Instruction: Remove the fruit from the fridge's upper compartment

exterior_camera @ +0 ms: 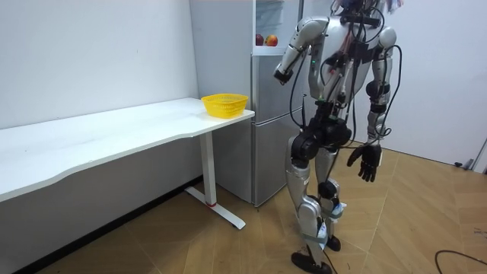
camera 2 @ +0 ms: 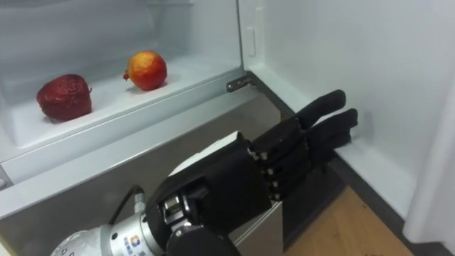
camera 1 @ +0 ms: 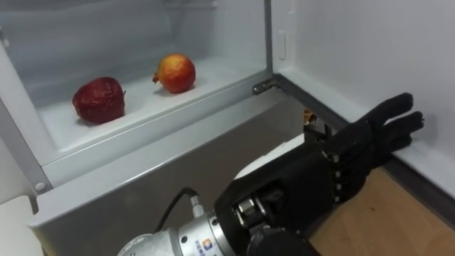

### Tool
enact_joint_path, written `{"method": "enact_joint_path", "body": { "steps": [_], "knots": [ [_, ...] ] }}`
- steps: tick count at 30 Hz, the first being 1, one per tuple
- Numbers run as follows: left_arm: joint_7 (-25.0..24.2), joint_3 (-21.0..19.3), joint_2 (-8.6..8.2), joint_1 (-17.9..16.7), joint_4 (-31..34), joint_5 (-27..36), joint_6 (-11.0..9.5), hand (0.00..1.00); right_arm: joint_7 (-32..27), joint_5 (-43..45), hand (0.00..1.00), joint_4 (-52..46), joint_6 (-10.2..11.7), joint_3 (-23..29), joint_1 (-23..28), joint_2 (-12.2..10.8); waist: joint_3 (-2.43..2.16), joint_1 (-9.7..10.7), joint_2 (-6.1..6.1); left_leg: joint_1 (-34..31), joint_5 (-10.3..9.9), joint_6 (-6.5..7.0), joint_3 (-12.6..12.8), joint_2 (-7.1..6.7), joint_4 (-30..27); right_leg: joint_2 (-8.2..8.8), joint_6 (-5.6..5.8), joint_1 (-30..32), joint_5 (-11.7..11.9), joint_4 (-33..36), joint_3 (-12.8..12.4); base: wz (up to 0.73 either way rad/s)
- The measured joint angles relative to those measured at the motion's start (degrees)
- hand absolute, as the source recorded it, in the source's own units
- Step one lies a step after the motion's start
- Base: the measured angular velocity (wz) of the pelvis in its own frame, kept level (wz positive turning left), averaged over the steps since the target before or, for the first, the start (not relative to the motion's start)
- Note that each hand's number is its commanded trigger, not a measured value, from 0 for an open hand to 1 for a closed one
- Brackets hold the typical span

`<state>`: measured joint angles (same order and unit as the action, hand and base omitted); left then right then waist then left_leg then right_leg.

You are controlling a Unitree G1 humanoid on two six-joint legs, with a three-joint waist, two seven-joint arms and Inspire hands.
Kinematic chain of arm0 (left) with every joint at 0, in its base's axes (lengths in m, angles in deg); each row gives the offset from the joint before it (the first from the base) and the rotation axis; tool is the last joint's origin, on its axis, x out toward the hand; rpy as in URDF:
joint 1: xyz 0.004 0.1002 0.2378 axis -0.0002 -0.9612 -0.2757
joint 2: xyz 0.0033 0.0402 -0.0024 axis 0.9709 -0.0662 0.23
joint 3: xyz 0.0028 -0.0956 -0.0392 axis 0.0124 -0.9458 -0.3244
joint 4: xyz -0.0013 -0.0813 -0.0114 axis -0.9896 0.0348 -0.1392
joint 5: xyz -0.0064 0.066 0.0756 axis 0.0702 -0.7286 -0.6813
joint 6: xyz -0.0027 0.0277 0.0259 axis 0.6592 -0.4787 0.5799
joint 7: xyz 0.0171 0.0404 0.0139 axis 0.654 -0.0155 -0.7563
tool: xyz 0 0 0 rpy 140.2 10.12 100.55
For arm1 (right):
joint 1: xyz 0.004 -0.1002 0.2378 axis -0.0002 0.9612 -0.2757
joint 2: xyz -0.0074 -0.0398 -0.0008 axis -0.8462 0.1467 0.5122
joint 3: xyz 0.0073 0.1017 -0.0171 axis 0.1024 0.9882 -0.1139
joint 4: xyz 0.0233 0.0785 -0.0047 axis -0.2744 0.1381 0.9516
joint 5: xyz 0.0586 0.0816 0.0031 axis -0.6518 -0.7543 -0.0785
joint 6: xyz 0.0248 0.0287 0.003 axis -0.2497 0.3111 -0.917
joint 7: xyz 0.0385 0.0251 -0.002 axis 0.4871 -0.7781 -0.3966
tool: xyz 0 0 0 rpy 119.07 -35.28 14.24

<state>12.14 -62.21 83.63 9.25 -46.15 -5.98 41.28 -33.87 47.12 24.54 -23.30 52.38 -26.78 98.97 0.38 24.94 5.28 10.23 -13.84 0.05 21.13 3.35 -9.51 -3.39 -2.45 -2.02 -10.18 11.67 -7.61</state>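
Left hand (camera 1: 338, 162): black, raised in front of the fridge, back of the hand facing up. Fingers (camera 1: 389, 114) are straight and point toward the view's right. It holds nothing.
Left hand position: below and to the right of the open upper compartment, in front of the grey lower fridge door (camera 1: 142, 185). Fingertips are close to the white inner face of the open upper door (camera 1: 370, 50); contact cannot be determined.
Right hand (exterior_camera: 367, 161): hangs beside the robot's hip in the room view, fingers relaxed, empty.
Dark red wrinkled round fruit (camera 1: 99, 99): rests on the white shelf of the upper compartment (camera 1: 142, 117), toward the shelf's left.
Orange-red round fruit (camera 1: 175, 72): rests on the same shelf, to the right of the dark red fruit and further back. The two fruits are apart and do not touch.
Hand-to-fruit relation: both fruits are well apart from the left hand, above it and to its left.
Metal hinge (camera 1: 263, 87): sits at the shelf's front right corner, where the open door meets the cabinet.
Robot stance: upright on a wooden floor (exterior_camera: 228, 243), close to the tall grey fridge (exterior_camera: 270, 129), left arm lifted toward the upper compartment.
Long white table (exterior_camera: 106, 137): stands along the wall on the room view's left, with its end just beside the fridge.
Yellow mesh basket (exterior_camera: 224, 104): stands on the table end nearest the fridge.
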Motion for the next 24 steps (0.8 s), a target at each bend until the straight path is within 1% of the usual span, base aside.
{"method": "enact_joint_path", "body": {
  "steps": [5,7,10,12,13,14,15,16,17,18,19,20,21,22,23,24],
  "knots": [
    [0.38,0.08,-0.01,0.55,0.01,0.0,0.0,0.0,-0.57,-0.13,0.0,0.01,0.04,0.02,-0.24,0.0,0.04,0.02,0.42,-0.02,0.0,0.0,0.0,0.0,-0.01,-0.04,0.0,0.05,0.0,-0.02,-0.1,0.0],
    [0.38,0.07,-0.01,0.77,0.0,-0.01,0.12,0.0,-0.63,-0.16,0.0,0.02,0.03,0.04,-0.36,0.01,0.06,-0.19,0.39,0.12,0.0,0.0,0.0,0.04,0.03,-0.06,-0.01,-0.06,0.0,0.04,-0.05,0.0],
    [0.4,-0.12,0.25,0.86,0.01,-0.05,0.33,0.0,-0.6,-0.5,0.0,0.09,0.04,0.0,-0.27,0.02,0.14,-0.65,0.28,0.46,0.0,0.0,-0.27,0.1,0.07,-0.13,-0.04,-0.22,0.02,0.19,-0.05,-0.05],
    [0.77,-0.28,0.83,1.11,0.16,-0.33,0.33,0.0,-0.61,-1.62,0.0,-0.08,0.3,-0.13,0.09,0.0,0.18,-1.72,0.23,0.33,0.0,0.0,-0.81,0.07,0.07,-0.1,-0.04,-0.15,0.02,0.38,0.23,0.02],
    [0.84,-0.69,1.02,1.1,0.41,-0.76,0.35,0.0,-0.62,-1.65,0.0,-0.01,0.49,-0.01,0.28,-0.01,0.21,-1.9,0.19,0.26,0.0,0.0,-0.82,0.07,0.07,-0.07,-0.04,-0.14,0.02,0.41,0.4,0.09],
    [0.9,-2.4,1.87,1.11,1.39,-1.36,0.38,0.0,-0.64,-1.7,0.0,0.19,0.85,0.54,0.18,-0.01,0.24,-2.51,0.14,0.13,0.0,0.0,-0.93,0.05,0.08,-0.05,-0.05,-0.02,0.0,0.48,0.6,0.04],
    [1.65,-5.29,2.74,1.11,3.04,-1.34,0.36,0.0,-0.74,-2.08,0.0,0.71,1.0,1.19,0.28,0.03,0.33,-3.67,0.01,-0.08,0.0,0.0,-1.11,0.08,0.0,-0.11,-0.07,0.07,-0.01,0.48,0.52,0.03],
    [2.2,-7.05,3.15,1.11,4.1,-1.33,0.33,0.0,-0.8,-2.09,0.0,0.87,0.98,1.22,0.37,0.05,0.38,-4.3,-0.06,-0.08,0.01,0.0,-1.2,0.08,-0.03,-0.11,-0.07,0.03,-0.01,0.49,0.62,0.04],
    [3.44,-10.55,3.92,1.11,5.86,-1.35,-0.28,0.0,-0.93,-1.75,0.0,0.88,0.99,1.43,0.83,0.03,0.5,-5.58,-0.24,0.0,0.01,0.0,-1.53,0.01,0.01,-0.12,-0.08,-0.18,-0.01,0.47,0.96,0.17],
    [4.9,-14.14,4.37,1.03,7.15,-1.34,-0.78,0.0,-1.05,-1.88,0.0,0.87,1.19,2.29,1.6,-0.08,0.63,-7.34,-0.45,0.11,0.01,0.0,-2.62,0.02,0.05,-0.04,-0.12,-0.59,0.01,0.31,1.7,0.24],
    [5.84,-15.73,4.6,0.89,7.7,-1.42,-1.17,0.0,-1.09,-1.83,0.0,0.86,1.23,2.74,2.01,-0.13,0.72,-8.08,-0.58,0.26,0.01,-0.01,-3.51,-0.07,0.05,0.04,-0.15,-0.95,0.03,0.05,2.2,0.34],
    [7.59,-18.72,4.96,0.37,8.6,-2.36,-1.97,0.0,-1.34,-1.18,0.0,0.87,1.23,3.76,2.68,-0.16,0.71,-10.0,-0.73,0.38,0.02,-0.02,-4.28,-0.14,0.1,0.16,-0.17,-0.92,0.03,-0.01,2.98,0.34],
    [9.3,-22.05,5.44,-0.74,9.77,-2.54,-2.23,0.0,-1.76,-0.36,0.0,0.89,1.28,4.38,2.75,-0.16,0.71,-11.98,-0.84,0.34,0.02,-0.03,-4.3,-0.15,0.09,0.23,-0.17,-0.9,0.02,0.0,3.49,0.28],
    [10.15,-23.61,5.79,-1.22,10.33,-2.75,-2.3,0.0,-1.96,0.01,0.0,0.85,1.42,4.54,2.77,-0.19,0.67,-13.19,-0.94,0.28,0.02,-0.03,-4.47,-0.19,0.08,0.24,-0.17,-0.9,0.02,0.0,3.65,0.22],
    [11.91,-26.36,6.81,-1.58,10.92,-3.82,-2.58,0.0,-2.31,0.58,0.0,0.9,1.62,4.93,2.76,-0.34,0.54,-14.86,-1.28,0.17,0.02,-0.03,-5.6,-0.25,0.08,0.28,-0.18,-1.02,0.02,-0.05,4.23,0.37],
    [13.66,-29.56,8.08,-1.87,11.61,-4.55,-2.69,0.0,-2.48,1.4,0.0,0.74,1.69,6.02,3.07,-0.48,0.26,-16.56,-1.53,-0.29,0.02,-0.03,-7.09,-0.35,0.08,0.53,-0.24,-1.25,-0.05,-0.11,5.73,0.46]
  ]
}}
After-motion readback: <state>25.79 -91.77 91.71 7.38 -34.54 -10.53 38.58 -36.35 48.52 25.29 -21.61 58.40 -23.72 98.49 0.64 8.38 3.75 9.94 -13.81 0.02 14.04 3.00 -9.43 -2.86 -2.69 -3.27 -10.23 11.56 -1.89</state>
